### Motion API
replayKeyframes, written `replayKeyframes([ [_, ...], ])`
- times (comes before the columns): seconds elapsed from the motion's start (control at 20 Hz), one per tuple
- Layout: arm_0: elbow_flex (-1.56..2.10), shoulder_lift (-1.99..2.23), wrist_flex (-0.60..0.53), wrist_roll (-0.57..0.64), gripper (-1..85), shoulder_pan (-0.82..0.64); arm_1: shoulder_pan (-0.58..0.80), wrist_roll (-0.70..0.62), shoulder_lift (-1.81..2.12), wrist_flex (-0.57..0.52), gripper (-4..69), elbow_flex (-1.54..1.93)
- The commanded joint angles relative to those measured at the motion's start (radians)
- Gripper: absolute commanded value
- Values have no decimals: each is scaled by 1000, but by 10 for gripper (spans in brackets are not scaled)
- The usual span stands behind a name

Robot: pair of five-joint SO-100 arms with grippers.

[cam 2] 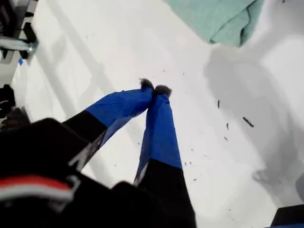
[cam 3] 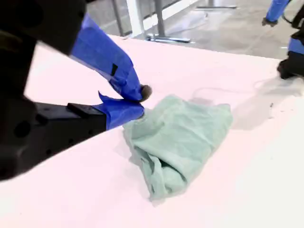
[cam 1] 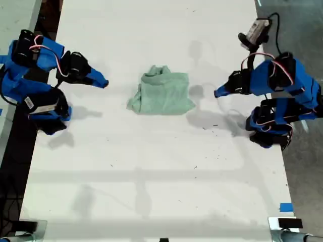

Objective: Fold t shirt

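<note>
The t shirt [cam 1: 161, 93] is pale mint green and lies folded into a compact wrinkled bundle on the white table [cam 1: 151, 176], a little behind its middle. My first gripper [cam 1: 217, 93] is on the exterior view's right, shut on nothing, its tips a short gap from the cloth. In the first wrist view, the first gripper [cam 2: 154, 88] hovers above bare table with the t shirt [cam 2: 213, 16] beyond it. My second gripper [cam 1: 105, 83] is on the exterior view's left, shut and empty. In the second wrist view, the second gripper [cam 3: 140, 97] sits just short of the t shirt [cam 3: 180, 137].
A small grey device [cam 1: 257, 30] with a black cable sits behind the first arm at the exterior view's upper right. Blue tape [cam 1: 285, 206] marks the table's front right edge in that view. Dark specks [cam 2: 247, 122] dot the table near the first gripper.
</note>
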Motion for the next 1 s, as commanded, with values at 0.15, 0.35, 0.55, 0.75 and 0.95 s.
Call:
replayKeyframes([
  [0.15, 790, 446, -334, -114, -1, 170, -256, 153, 492, -193, 4, 637],
  [0.35, 1253, 905, -489, -100, -1, 213, -359, 183, 920, -204, 4, 1055],
  [0.55, 1474, 1103, -443, 66, -1, 126, -334, 100, 907, -255, 3, 1293],
  [0.75, 1496, 1101, -465, 72, -1, 149, -324, 124, 905, -272, 2, 1341],
  [0.95, 1497, 1101, -468, 74, -1, 167, -339, 124, 905, -272, 2, 1342],
])
